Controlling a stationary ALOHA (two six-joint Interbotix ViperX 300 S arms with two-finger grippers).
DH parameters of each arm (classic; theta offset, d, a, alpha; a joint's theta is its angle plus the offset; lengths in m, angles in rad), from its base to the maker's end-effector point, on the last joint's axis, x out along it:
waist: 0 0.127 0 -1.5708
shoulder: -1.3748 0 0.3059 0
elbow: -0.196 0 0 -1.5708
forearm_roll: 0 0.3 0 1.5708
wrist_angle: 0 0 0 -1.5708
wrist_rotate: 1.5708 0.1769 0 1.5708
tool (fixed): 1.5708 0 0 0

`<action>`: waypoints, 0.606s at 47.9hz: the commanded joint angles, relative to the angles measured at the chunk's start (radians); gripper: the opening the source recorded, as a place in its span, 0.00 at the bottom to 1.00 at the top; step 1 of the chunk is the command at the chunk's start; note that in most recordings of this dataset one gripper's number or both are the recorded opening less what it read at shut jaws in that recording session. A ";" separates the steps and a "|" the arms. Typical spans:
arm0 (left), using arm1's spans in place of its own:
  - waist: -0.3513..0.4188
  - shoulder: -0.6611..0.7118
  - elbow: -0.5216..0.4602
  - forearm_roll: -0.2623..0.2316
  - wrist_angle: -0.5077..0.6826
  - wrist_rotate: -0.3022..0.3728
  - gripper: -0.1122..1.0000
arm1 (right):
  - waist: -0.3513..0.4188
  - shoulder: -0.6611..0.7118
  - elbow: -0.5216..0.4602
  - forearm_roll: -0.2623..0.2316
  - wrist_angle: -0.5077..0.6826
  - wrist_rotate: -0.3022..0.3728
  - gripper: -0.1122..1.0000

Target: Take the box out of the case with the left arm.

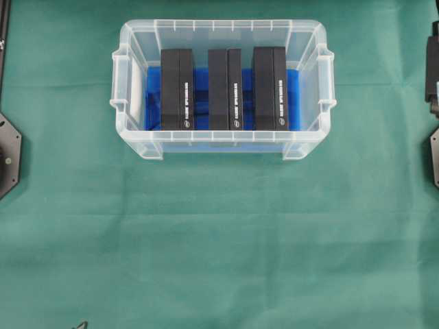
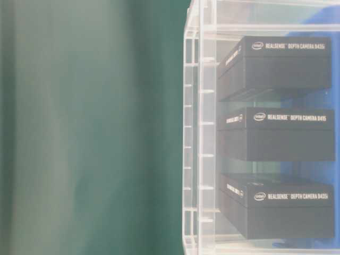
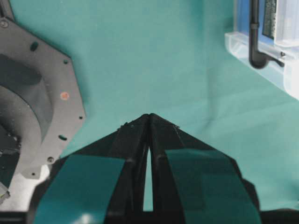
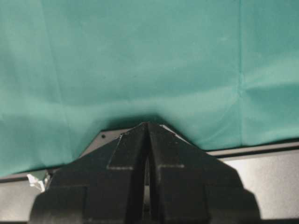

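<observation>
case (image 1: pixel 223 144): 3 black boxes (image 1: pixel 177 89) upright, far centre | left gripper (image 3: pixel 149 116) closed, empty | right gripper (image 4: pixel 147 125) closed, empty

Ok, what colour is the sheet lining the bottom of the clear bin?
Bright blue. The sheet under the three black boxes shows best in the overhead view.
</observation>
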 commanded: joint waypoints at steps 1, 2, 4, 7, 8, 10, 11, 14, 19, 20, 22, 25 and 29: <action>-0.002 0.005 -0.008 -0.002 -0.002 0.020 0.14 | -0.002 0.000 -0.023 -0.003 0.002 0.000 0.10; 0.000 0.005 -0.008 0.000 -0.002 0.031 0.16 | -0.002 0.000 -0.023 -0.003 0.002 0.000 0.10; 0.002 0.005 -0.006 0.000 -0.005 0.041 0.21 | -0.002 0.000 -0.023 -0.003 0.002 0.000 0.10; 0.006 0.011 -0.009 0.000 -0.005 0.044 0.31 | -0.002 0.000 -0.023 -0.003 0.002 0.000 0.10; 0.005 0.015 -0.009 0.000 -0.003 0.041 0.37 | -0.002 0.000 -0.023 -0.003 0.002 0.000 0.10; 0.006 0.025 -0.012 0.000 -0.002 0.035 0.48 | -0.002 0.000 -0.023 -0.003 0.002 0.000 0.10; 0.006 0.031 -0.014 0.000 -0.002 0.032 0.53 | -0.002 0.000 -0.023 -0.003 0.002 0.000 0.10; 0.005 0.051 -0.018 -0.002 -0.002 0.025 0.71 | -0.002 0.000 -0.023 -0.003 0.002 0.002 0.10; 0.005 0.084 -0.029 0.000 -0.002 0.018 0.94 | -0.002 0.000 -0.023 -0.003 0.002 0.000 0.10; 0.006 0.087 -0.031 -0.002 -0.002 0.018 0.97 | -0.002 0.000 -0.023 -0.003 0.002 0.000 0.10; 0.006 0.098 -0.037 0.000 -0.002 0.018 0.98 | -0.002 0.000 -0.025 -0.003 0.002 0.000 0.10; 0.009 0.104 -0.038 -0.002 -0.002 0.015 0.98 | -0.002 0.000 -0.025 -0.003 0.002 0.002 0.10; 0.012 0.104 -0.038 0.000 -0.002 0.015 0.98 | -0.002 0.000 -0.025 -0.003 0.002 0.002 0.10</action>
